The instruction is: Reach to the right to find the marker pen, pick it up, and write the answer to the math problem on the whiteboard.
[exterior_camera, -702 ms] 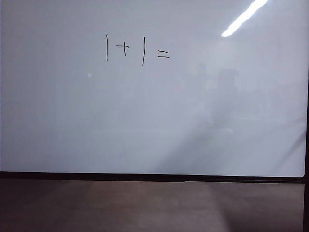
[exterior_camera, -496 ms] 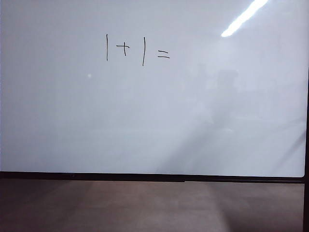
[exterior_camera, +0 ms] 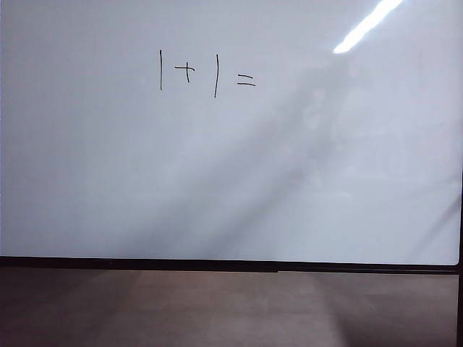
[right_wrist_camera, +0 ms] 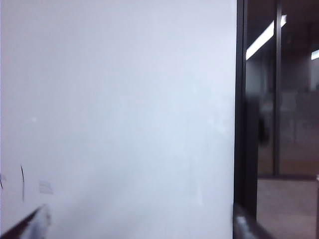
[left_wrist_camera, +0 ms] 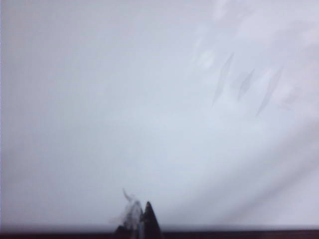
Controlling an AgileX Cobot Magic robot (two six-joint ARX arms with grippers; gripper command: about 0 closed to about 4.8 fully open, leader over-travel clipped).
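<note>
The whiteboard (exterior_camera: 108,181) fills the exterior view, with the math problem (exterior_camera: 206,74) handwritten in thin black strokes at its upper middle. The board is blank white to the right of the equals sign. The marker pen and the answer are out of view. Neither gripper shows in the exterior view. In the left wrist view my left gripper (left_wrist_camera: 142,219) faces the bare board (left_wrist_camera: 149,99), its two tips pressed together in a point with nothing in them. My right gripper (right_wrist_camera: 139,226) stands wide open, only its fingertips (right_wrist_camera: 35,224) showing, facing the board's right part (right_wrist_camera: 124,99).
The board's black rim (right_wrist_camera: 240,99) runs beside the right gripper, with a dim room and a ceiling lamp (right_wrist_camera: 264,37) beyond it. A brown surface (exterior_camera: 217,311) lies below the board. Lamp glare (exterior_camera: 365,25) streaks the top right. A thin black stroke (right_wrist_camera: 22,181) shows in the right wrist view.
The faint reflections on the board's right half have shifted and spread. The writing is unchanged.
</note>
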